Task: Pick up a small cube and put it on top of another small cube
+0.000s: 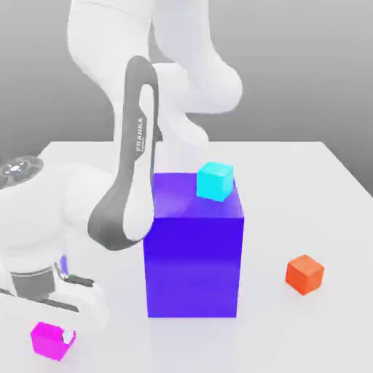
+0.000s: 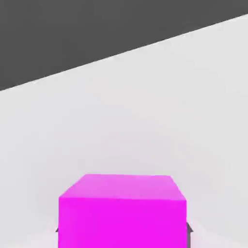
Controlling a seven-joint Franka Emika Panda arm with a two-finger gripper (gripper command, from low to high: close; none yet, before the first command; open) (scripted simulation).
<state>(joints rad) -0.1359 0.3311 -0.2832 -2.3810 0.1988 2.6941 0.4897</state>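
The small cube point(image 1: 51, 341) is glossy magenta-pink and sits on the white table at the front of the exterior view's left. My gripper point(image 1: 55, 336) reaches down over it, with one white fingertip point(image 1: 68, 336) against the cube's side. In the hand view the small cube point(image 2: 122, 213) sits between my gripper's point(image 2: 123, 231) dark pads point(image 2: 189, 227), which press on its two sides. The gripper is shut on it, and the cube still rests on the table.
A big purple block point(image 1: 194, 255) stands mid-table, with a small cyan cube point(image 1: 215, 181) on its top far corner. A small orange cube point(image 1: 304, 274) lies on the table at the exterior view's right. My white arm point(image 1: 135, 175) bends down beside the block.
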